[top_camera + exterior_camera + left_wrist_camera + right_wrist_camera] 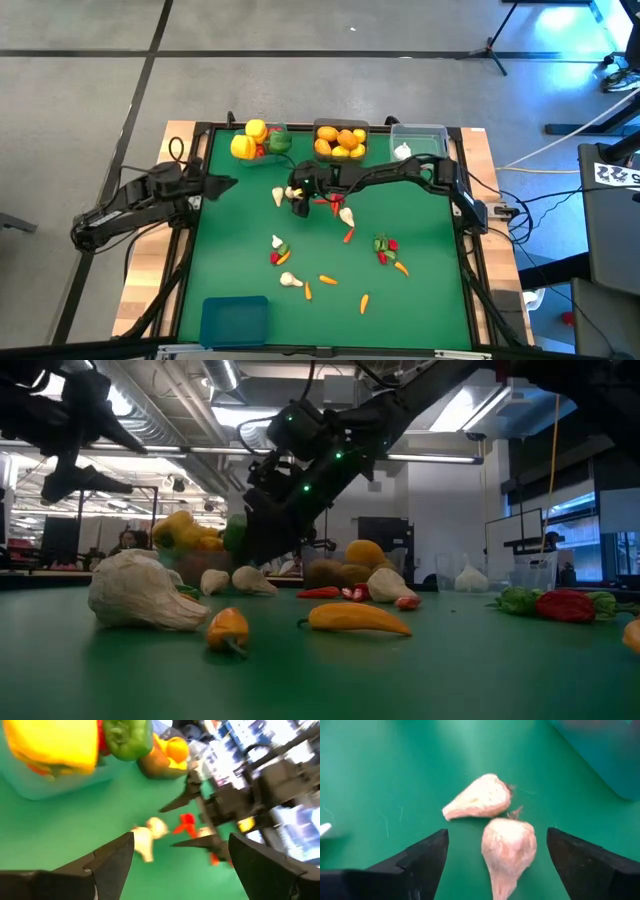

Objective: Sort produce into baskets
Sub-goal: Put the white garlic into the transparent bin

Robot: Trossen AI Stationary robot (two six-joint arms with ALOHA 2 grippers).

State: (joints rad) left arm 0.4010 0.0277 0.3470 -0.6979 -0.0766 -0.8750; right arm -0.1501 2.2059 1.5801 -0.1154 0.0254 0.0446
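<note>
right gripper [296,200] at frame centre, fingers spread wide, empty, over two garlic bulbs [492,817] | left gripper [222,183] centre-left, fingers apart, empty | peppers heaped in teal basket [262,140] top centre | blue basket [234,320] lower left

green table mat [420,300], wooden table edge [150,290], grey floor [80,100], tripod [497,45]
</note>
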